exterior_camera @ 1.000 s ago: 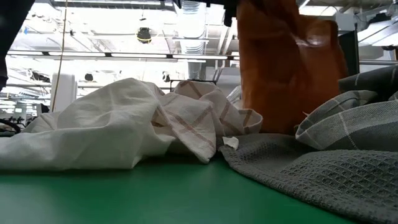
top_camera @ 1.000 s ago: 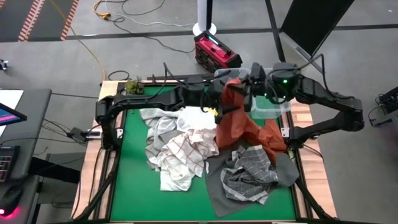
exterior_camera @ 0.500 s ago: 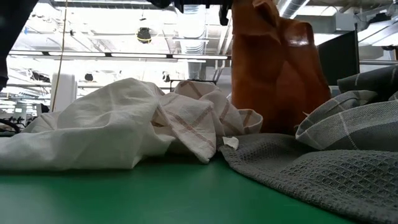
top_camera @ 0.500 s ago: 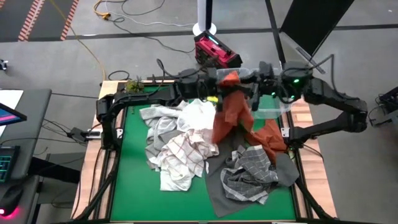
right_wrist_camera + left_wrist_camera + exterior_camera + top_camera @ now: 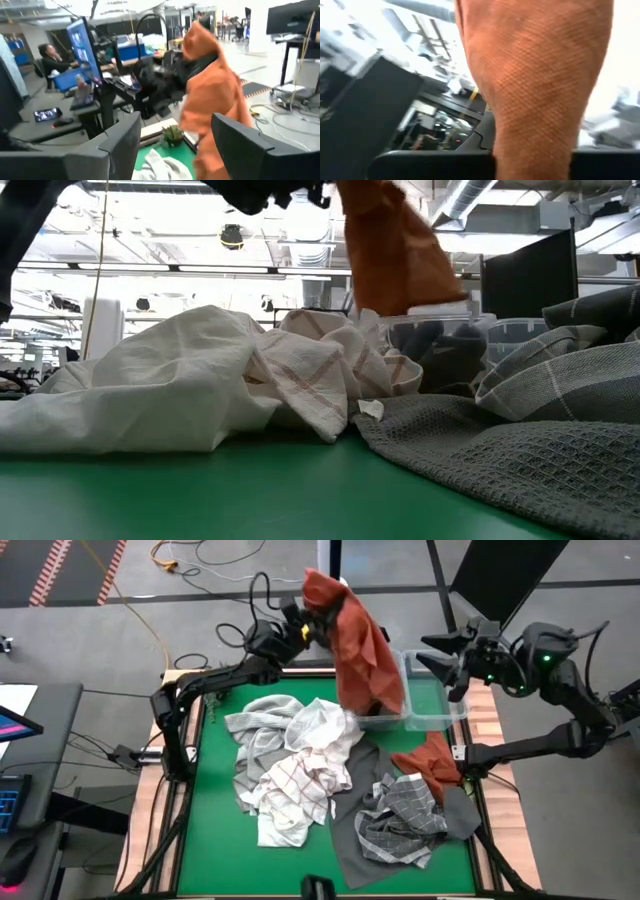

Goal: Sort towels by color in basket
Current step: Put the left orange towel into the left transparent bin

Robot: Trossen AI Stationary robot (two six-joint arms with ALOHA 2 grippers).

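Orange towel (image 5: 358, 645) is held up by the closed left gripper (image 5: 312, 624), probably to be dropped into the clear bin (image 5: 440, 712), while the right gripper (image 5: 450, 658) is seen open.

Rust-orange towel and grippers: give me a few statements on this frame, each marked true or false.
1. The left gripper holds the rust-orange towel up in the air. True.
2. The right gripper is shut on that towel. False: it is open and apart from it.
3. The lifted towel's lower end hangs at the clear bin. True.
4. A second rust-orange towel lies on the table near the bin. True.
5. The red-checked white towel is inside the bin. False: it lies on the table.
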